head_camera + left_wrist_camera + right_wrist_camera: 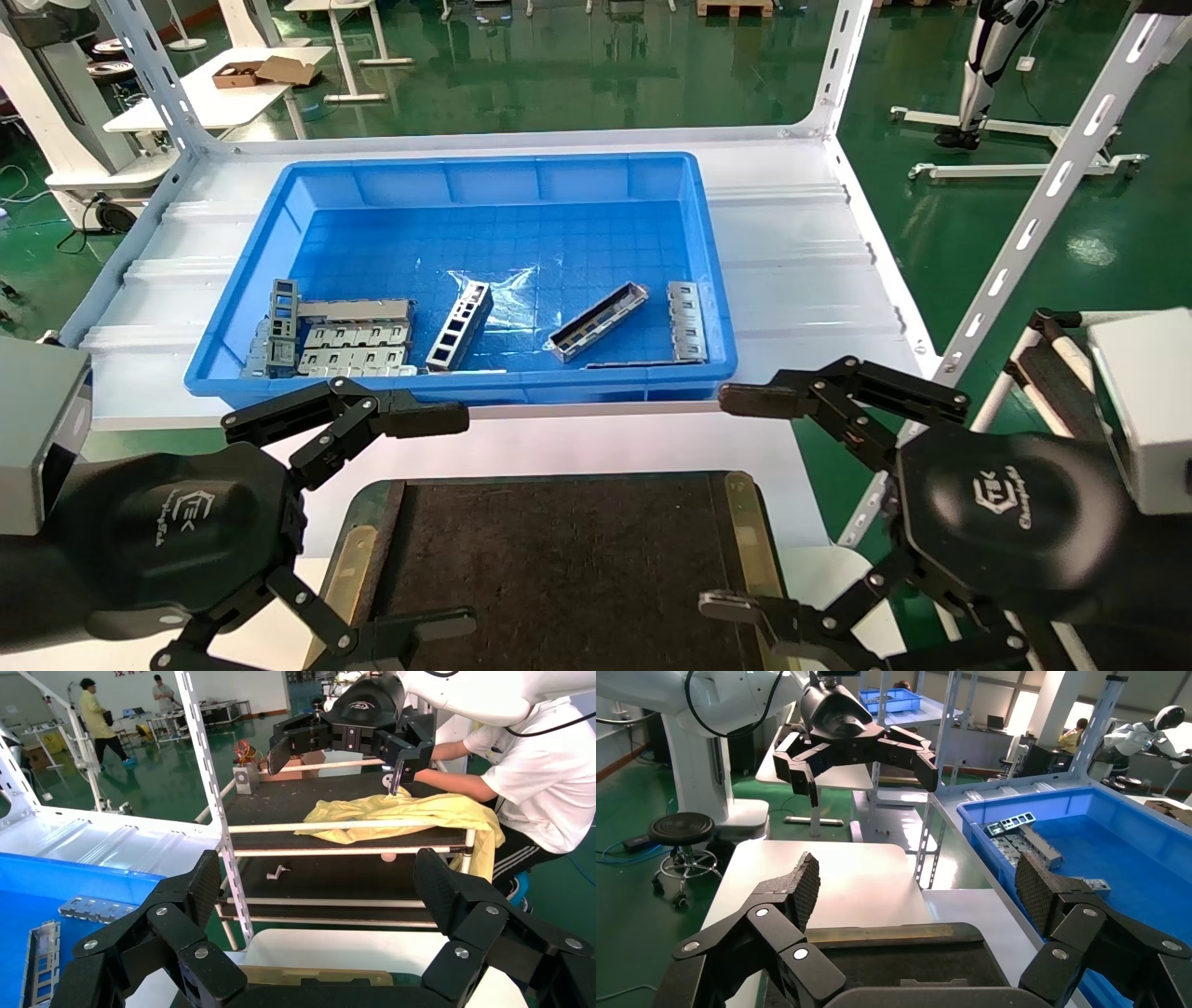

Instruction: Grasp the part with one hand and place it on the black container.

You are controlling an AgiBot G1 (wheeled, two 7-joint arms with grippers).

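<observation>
both pincers spread over black container; all three views show parts in bin.

The black container is cut off at the head view's bottom edge, its near side unseen.

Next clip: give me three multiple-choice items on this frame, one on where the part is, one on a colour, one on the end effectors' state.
1. Where is the part?
A. in the bin
B. on the black container
C. in the right end effector

2. What colour is the bin?
A. green
B. blue
C. white

3. How are the left end effector and right end effector?
A. both open, empty
B. left shut on the part
C. both shut

Key: 1 A, the part lies on the bin's floor among other metal pieces. 2 B, its walls are blue. 3 A, both end effectors show spread fingers holding nothing, one at each side of the black container.
</observation>
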